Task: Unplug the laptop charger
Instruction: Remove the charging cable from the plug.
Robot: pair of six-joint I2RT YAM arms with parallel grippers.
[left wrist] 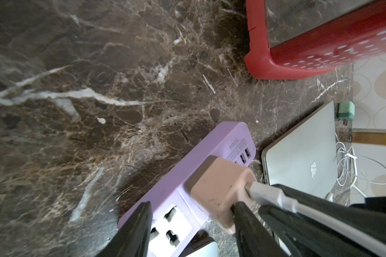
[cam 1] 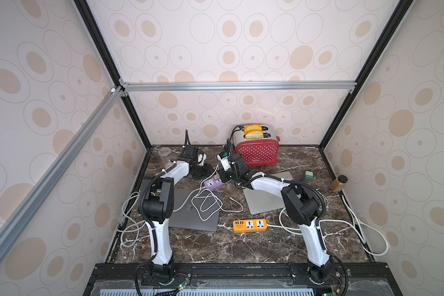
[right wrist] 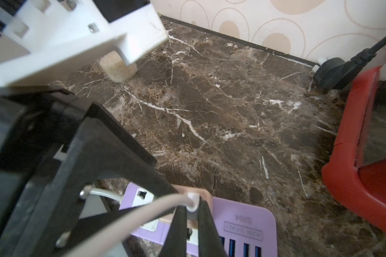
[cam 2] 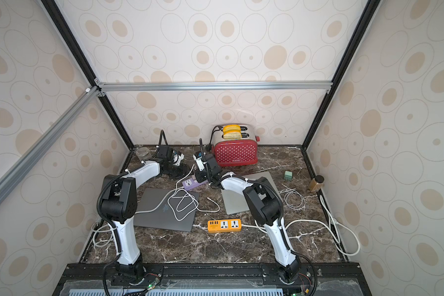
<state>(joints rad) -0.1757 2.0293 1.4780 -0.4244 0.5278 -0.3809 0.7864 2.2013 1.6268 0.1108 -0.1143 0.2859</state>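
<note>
One charger (right wrist: 206, 195), seemingly within right end effector's (right wrist: 191, 205) grip

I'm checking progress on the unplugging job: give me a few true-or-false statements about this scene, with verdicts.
The charger is out of the purple power strip. False: it sits plugged in.
The right fingers pinch the white cable at the charger. True.
The orange power strip has a plug in it. False: its sockets are vacant.
The dark laptop and the silver laptop are closed. True.
The left fingers straddle the purple power strip. True.
</note>
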